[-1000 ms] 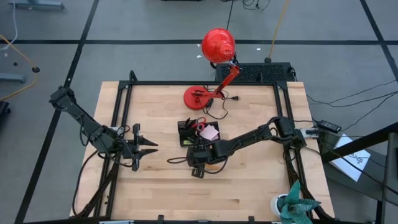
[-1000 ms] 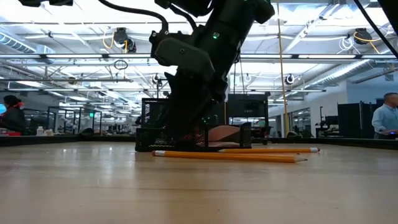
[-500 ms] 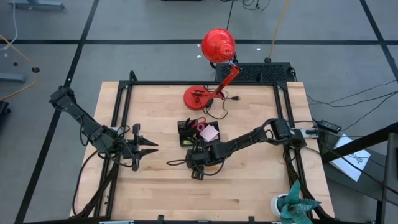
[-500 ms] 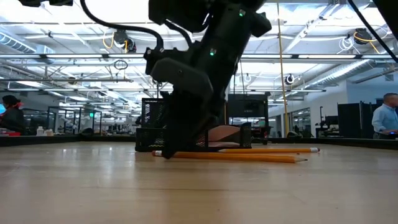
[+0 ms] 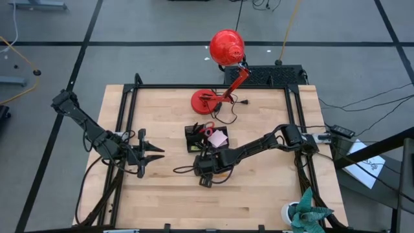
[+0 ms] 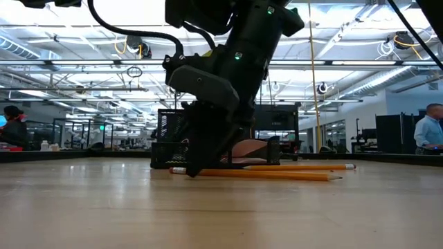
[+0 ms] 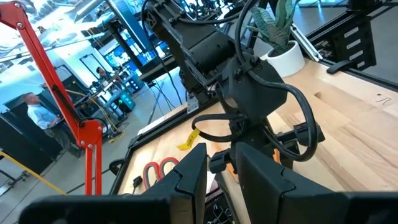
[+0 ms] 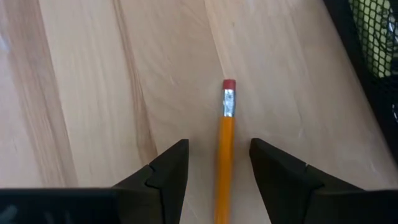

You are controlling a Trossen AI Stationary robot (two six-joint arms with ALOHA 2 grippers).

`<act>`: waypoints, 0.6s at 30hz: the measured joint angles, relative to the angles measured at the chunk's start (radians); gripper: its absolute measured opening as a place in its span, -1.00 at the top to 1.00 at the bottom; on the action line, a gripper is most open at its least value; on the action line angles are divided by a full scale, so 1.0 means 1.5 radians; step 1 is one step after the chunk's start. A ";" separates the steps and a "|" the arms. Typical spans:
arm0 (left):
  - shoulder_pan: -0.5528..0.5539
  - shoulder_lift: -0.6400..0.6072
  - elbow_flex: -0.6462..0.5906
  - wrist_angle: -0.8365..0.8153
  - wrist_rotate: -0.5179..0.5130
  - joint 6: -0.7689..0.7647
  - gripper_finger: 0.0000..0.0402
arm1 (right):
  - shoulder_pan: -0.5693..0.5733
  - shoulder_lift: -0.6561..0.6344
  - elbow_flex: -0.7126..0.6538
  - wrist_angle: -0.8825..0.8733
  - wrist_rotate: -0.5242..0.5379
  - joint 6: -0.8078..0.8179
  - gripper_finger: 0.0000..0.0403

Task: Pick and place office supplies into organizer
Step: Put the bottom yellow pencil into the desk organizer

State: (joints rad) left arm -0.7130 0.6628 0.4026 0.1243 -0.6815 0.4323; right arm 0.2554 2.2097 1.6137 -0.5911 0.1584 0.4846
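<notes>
An orange pencil (image 8: pixel 224 134) lies flat on the wooden table, its eraser end (image 8: pixel 229 84) pointing away from my right gripper (image 8: pixel 219 142). That gripper is open and low over the table (image 6: pixel 197 166), with one finger on each side of the pencil and a gap at both. In the low view this pencil (image 6: pixel 277 174) lies in front of a second pencil (image 6: pixel 304 167). The black mesh organizer (image 5: pixel 194 138) stands just beyond, holding red-handled scissors (image 5: pixel 208 129) and a pink pad (image 5: pixel 218 138). My left gripper (image 5: pixel 157 153) waits open at the table's left.
A red desk lamp stands on its round base (image 5: pixel 206 100) at the table's far side, its head (image 5: pixel 226 46) past the edge. A potted plant (image 5: pixel 304 213) sits at the near right corner. Bare wood lies between the two arms. People (image 6: pixel 430 131) are in the room behind.
My right gripper has come down and shifted a little toward the table's near right, tipping as it went, so that its fingers now reach the table at the front pencil's eraser end. The pencils and the organizer have stayed where they were.
</notes>
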 joint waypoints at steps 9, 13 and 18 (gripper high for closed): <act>0.000 0.000 0.000 0.000 0.000 0.000 0.54 | -0.003 0.001 -0.001 -0.087 -0.044 0.015 0.17; 0.000 0.000 0.000 0.000 0.000 0.000 0.54 | -0.013 0.001 -0.001 -0.096 -0.073 0.015 0.17; 0.000 0.000 0.000 0.000 0.000 0.002 0.54 | -0.022 0.001 -0.002 -0.084 -0.077 0.013 0.17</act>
State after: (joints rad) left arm -0.7132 0.6628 0.4026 0.1244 -0.6815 0.4355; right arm 0.2227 2.2107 1.6108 -0.7171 0.0431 0.5039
